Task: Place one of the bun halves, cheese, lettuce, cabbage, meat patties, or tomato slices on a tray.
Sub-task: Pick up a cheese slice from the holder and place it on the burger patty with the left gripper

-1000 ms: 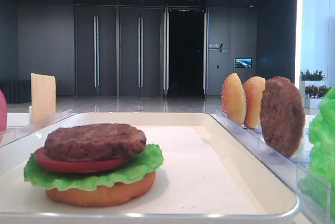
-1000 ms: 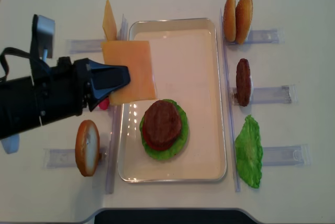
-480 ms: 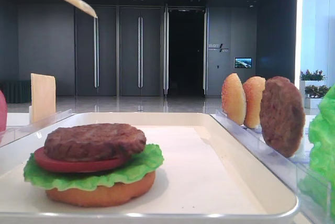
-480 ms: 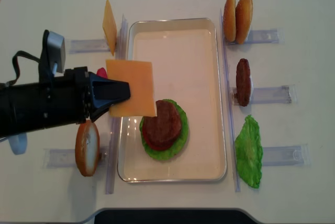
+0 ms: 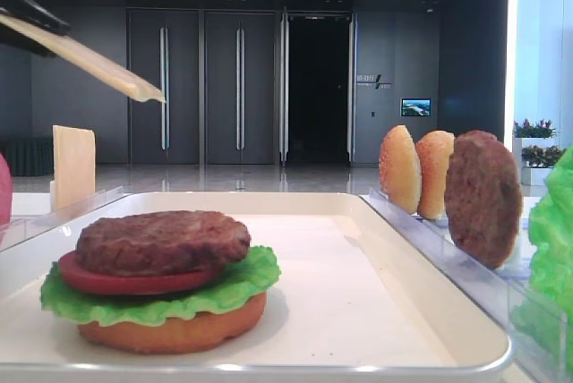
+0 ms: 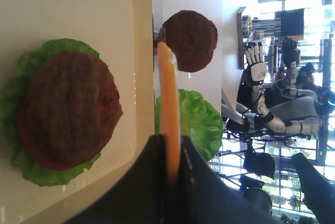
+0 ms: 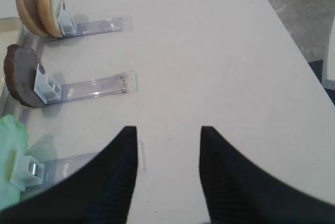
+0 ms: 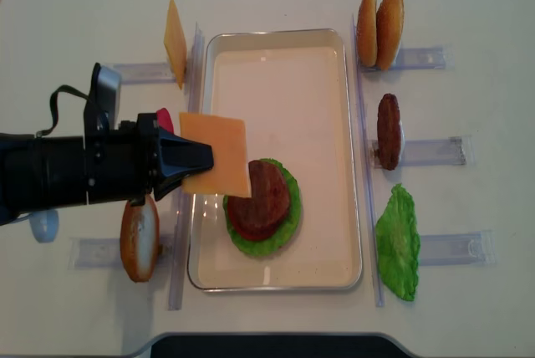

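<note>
A pale orange cheese (image 8: 219, 155) slice hangs flat above the left side of the white tray (image 8: 284, 82), its right edge over the stack's rim. My left gripper (image 8: 203, 157) is shut on the slice's left edge. The left wrist view shows the cheese (image 6: 169, 93) edge-on between the black jaws. On the tray sits a stack: a meat patty (image 8: 261, 196) on a tomato slice (image 5: 98, 281), lettuce (image 8: 288, 228) and a bun half (image 5: 170, 334). In the low view the cheese (image 5: 98, 64) slopes down above the stack. My right gripper (image 7: 168, 132) is open over bare table.
Clear racks flank the tray. The left side has a second cheese slice (image 8: 175, 40), a red tomato slice (image 8: 165, 118) and a bun half (image 8: 139, 237). On the right stand two bun halves (image 8: 379, 30), a patty (image 8: 388, 130) and a lettuce leaf (image 8: 398, 241).
My left gripper has carried the cheese toward the near end of the tray and slightly right. The slice now hangs lower and nearer the stack. The right gripper's earlier state is not shown.
</note>
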Robot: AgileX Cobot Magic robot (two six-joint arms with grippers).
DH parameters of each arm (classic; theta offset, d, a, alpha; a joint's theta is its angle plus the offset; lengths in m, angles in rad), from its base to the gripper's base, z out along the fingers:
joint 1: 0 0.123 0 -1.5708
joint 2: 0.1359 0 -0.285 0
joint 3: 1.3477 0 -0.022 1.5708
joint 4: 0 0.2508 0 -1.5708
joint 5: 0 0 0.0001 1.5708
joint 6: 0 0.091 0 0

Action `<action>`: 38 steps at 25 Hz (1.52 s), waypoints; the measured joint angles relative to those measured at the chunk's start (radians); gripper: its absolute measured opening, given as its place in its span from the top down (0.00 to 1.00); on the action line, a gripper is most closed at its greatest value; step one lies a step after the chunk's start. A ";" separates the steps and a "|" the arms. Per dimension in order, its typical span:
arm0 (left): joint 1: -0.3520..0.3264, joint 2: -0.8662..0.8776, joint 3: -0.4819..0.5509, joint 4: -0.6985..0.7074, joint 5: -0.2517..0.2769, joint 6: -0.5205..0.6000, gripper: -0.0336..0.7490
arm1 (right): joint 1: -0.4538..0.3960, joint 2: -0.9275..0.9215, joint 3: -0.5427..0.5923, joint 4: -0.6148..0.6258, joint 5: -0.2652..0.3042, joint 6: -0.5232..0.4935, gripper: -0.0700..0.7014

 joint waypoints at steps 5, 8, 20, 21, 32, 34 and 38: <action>-0.129 0.055 0.000 -0.104 -0.042 0.072 0.92 | 0.000 0.000 0.000 0.001 0.000 0.000 0.52; -0.165 0.101 0.000 -0.164 -0.051 0.115 0.92 | 0.000 0.000 0.000 0.001 0.000 0.000 0.52; -0.167 0.218 -0.001 -0.205 -0.051 0.208 0.92 | 0.000 0.000 0.000 0.001 0.000 0.000 0.52; -0.167 0.230 -0.001 -0.205 -0.042 0.216 0.92 | 0.000 0.000 0.000 0.001 0.000 0.000 0.52; -0.167 0.323 -0.003 -0.212 0.007 0.286 0.92 | 0.000 0.000 0.000 0.001 0.000 0.001 0.52; -0.167 0.328 -0.003 -0.212 0.010 0.288 0.92 | 0.000 0.000 0.000 0.001 0.000 0.001 0.52; -0.167 0.330 -0.004 -0.213 0.013 0.289 0.92 | 0.000 0.000 0.000 0.001 0.000 0.001 0.52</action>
